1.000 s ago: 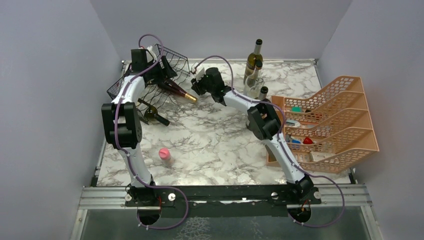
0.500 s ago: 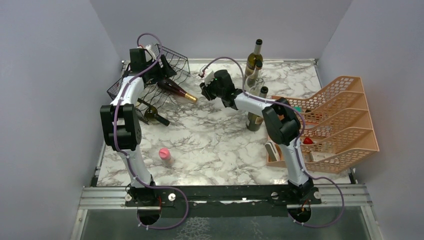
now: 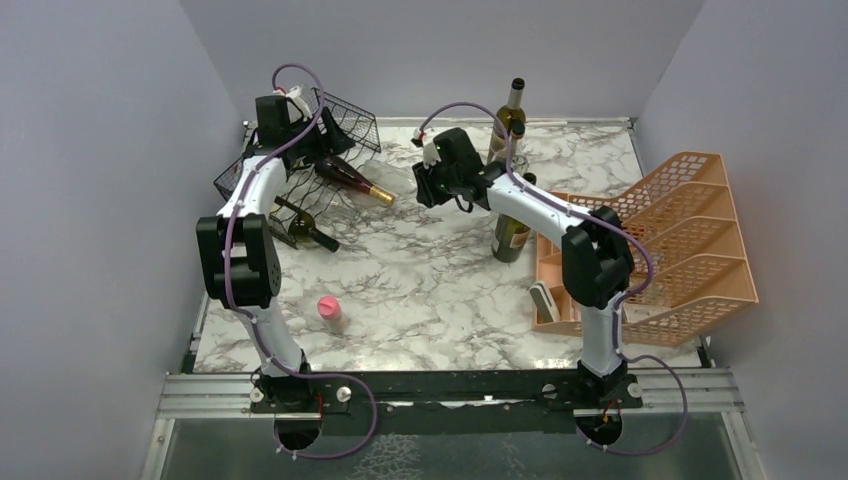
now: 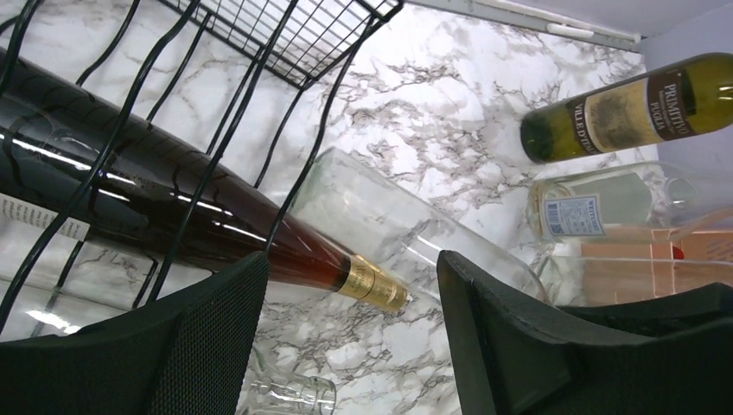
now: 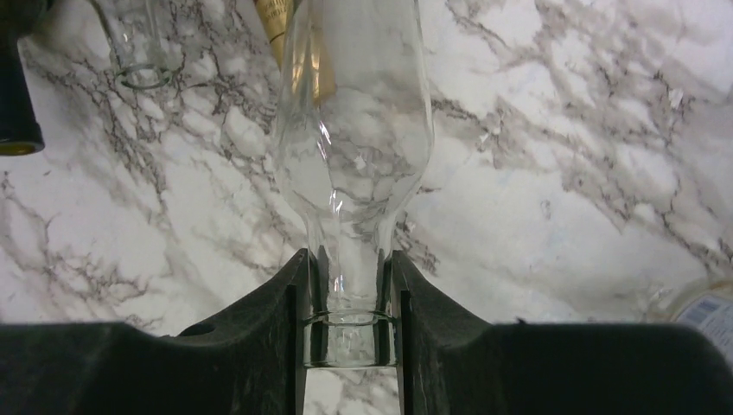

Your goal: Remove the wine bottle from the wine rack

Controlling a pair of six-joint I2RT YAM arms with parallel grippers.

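**A:** What could go wrong here?

**B:** The right gripper [image 5: 350,320] is clamped only on the thin neck of the clear bottle [image 5: 354,130]. The bottle's body hangs over the table just off the front of the wine rack [image 3: 262,170]. Smooth glass could twist or slip, or its base could knock the gold-capped bottle [image 4: 173,207].

**A:** And the left gripper [image 4: 350,268]?

**B:** Its jaws are apart and it holds nothing.

**A:** What's the count?

**B:** One rack holding three bottles, the gold-capped one, a dark green bottle [image 3: 305,228] and a clear one. One clear bottle is held. I count at least four standing bottles [image 3: 511,235], though the arm hides part of them. There's also one peach organizer [image 3: 690,250].
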